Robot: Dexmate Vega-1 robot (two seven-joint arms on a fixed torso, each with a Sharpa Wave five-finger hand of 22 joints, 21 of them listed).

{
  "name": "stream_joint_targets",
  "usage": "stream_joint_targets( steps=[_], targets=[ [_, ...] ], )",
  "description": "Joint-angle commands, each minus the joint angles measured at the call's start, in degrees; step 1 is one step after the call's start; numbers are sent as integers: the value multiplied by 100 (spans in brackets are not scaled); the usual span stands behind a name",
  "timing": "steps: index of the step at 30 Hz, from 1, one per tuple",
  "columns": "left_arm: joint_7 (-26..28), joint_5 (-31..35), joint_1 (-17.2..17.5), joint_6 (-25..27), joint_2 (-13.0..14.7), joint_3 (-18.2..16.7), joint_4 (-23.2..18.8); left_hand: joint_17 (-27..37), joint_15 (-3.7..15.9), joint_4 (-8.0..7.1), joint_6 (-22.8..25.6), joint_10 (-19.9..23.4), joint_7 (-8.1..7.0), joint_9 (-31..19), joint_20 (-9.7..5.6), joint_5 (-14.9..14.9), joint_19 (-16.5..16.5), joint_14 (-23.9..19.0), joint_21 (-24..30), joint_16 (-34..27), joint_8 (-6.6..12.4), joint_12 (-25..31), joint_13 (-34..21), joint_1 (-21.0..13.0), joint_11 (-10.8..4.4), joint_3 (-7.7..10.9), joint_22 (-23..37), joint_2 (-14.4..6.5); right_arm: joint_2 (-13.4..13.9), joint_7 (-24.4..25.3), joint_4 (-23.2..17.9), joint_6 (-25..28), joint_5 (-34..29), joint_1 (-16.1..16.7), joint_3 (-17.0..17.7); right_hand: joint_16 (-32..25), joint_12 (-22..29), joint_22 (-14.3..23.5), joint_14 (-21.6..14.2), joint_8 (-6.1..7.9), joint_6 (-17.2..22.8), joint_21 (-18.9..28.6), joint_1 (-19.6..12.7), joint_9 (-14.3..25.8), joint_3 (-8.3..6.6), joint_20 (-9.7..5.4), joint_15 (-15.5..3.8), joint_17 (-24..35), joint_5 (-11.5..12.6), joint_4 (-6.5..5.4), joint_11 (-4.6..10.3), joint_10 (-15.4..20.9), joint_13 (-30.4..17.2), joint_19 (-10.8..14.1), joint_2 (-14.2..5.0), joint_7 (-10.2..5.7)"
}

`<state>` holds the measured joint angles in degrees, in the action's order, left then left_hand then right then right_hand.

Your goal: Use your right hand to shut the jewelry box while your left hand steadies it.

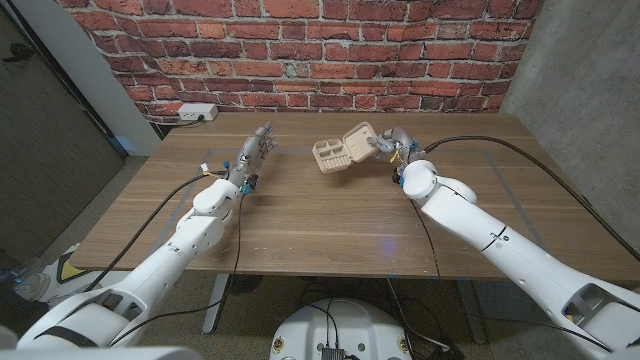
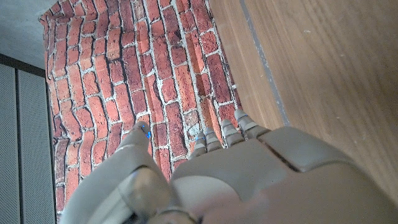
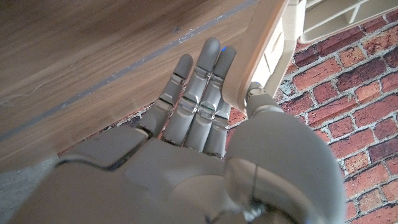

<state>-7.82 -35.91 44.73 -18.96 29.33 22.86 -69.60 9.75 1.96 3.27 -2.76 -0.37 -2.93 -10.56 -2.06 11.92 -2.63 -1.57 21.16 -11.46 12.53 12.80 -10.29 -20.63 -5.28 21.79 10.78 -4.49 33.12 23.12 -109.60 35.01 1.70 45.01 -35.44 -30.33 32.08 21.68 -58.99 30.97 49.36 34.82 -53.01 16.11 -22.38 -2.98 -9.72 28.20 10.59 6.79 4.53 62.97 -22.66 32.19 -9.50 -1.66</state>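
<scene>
Held open in the air near the table's [image 1: 300, 215] far edge, the jewelry box [image 1: 342, 150] had its lid raised against the right hand [image 1: 392, 147], whose straight fingers [image 3: 198, 81] lay behind the lid, thumb at its rim. The left hand [image 1: 254, 152], fingers apart and empty, hovered well clear; it needed to brace the base before the lid got pushed down.

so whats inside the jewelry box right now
The jewelry box is open. Its tray shows pale divided compartments, and no jewelry is visible in them from the head view. The right hand touches the raised lid, whose inner face is partly hidden.
</scene>
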Motion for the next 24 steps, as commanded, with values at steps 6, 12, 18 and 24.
stream_joint_targets(
  steps=[6,12,18,24],
  targets=[
    [-330,737,-387,-399,217,342,222,55,361,464,721,778,28,-39,-278,-87,275,-806,142,-109,201,131,-57,-766,-63,182,73,38,6,-491,339,-1607,1238,385,606,-50,82,55,-86,79,181,103,-99,13,-56,-112,-269,62,-3,-25,3,70,-70,-17,-84,-114],
    [-456,947,-528,-528,263,454,305,48,505,666,955,1033,-35,-47,-358,-98,351,-1076,191,-96,239,107,-65,-1348,-158,385,83,-54,14,-626,426,-1971,1506,437,671,-54,101,84,-88,100,170,150,-99,23,-60,-132,-265,92,-1,-37,1,75,-108,-36,-78,-106],
    [-603,1147,-678,-589,312,582,367,40,510,750,995,1106,-5,-51,-318,-113,353,-1180,201,-55,222,52,-69,-1849,-214,514,79,-16,-31,-818,567,-2371,1824,466,735,-64,119,119,-97,123,171,209,-111,24,-68,-146,-271,129,2,-41,15,76,-152,-54,-71,-94],
    [-732,1298,-788,-617,353,691,364,53,463,693,869,959,77,-61,-189,-104,272,-1078,168,26,120,-57,-81,-2062,-128,342,77,465,-137,-755,676,-2657,1905,471,727,-73,137,151,-109,147,171,265,-118,33,-74,-161,-274,163,5,-46,17,77,-192,-71,-65,-90]
  ],
)
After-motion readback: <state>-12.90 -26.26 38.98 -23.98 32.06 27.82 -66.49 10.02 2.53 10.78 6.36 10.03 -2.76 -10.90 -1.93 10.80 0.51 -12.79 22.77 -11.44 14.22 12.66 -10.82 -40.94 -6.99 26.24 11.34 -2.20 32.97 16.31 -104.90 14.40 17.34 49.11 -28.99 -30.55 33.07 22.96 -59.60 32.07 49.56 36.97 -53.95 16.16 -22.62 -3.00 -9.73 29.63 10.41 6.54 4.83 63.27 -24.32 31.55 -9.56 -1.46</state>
